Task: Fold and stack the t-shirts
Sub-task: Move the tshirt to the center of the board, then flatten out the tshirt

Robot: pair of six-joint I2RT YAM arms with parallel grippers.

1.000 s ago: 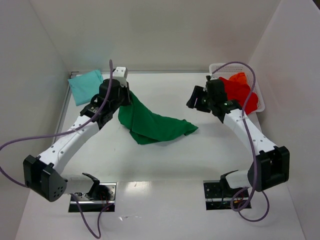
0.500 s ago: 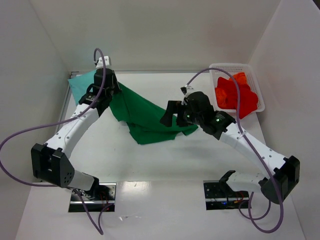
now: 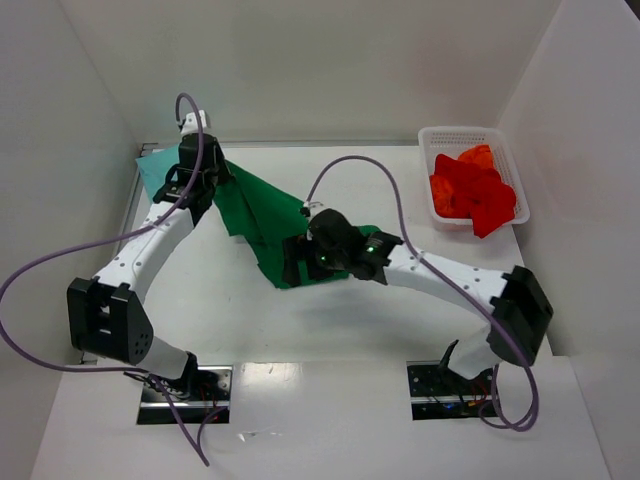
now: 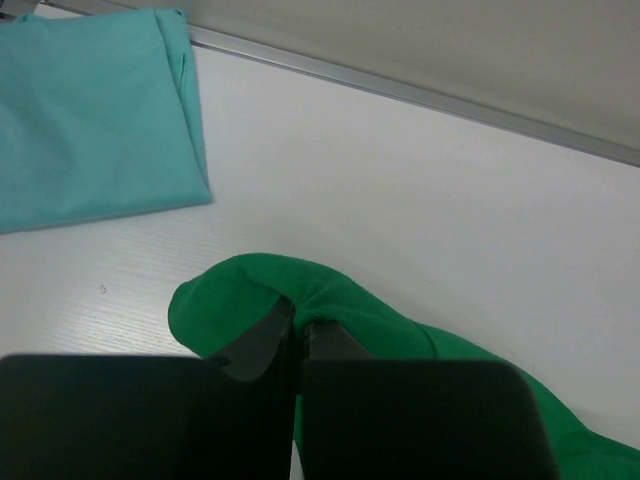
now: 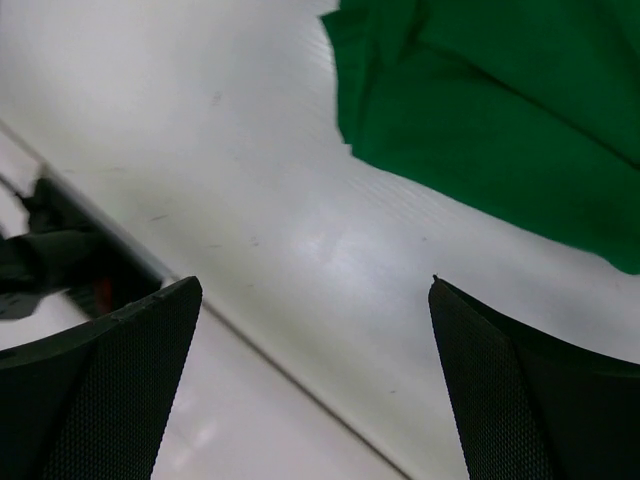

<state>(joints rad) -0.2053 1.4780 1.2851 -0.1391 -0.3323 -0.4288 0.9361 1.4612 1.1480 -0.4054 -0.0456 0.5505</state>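
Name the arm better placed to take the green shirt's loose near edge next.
Right. The right tool is open and unloaded, close by the near edge of the green t-shirt. The left tool is shut on that shirt's far corner, beside the teal t-shirt, so it is occupied.

I see a white bench (image 3: pixel 330 320) boxed in by plain white walls (image 3: pixel 320 60) behind it and on both sides; a metal strip (image 4: pixel 420 97) edges its far side, soft glare at its near edge.

Left claw (image 4: pixel 299 322) clamped — right claw (image 5: pixel 312 288) wide
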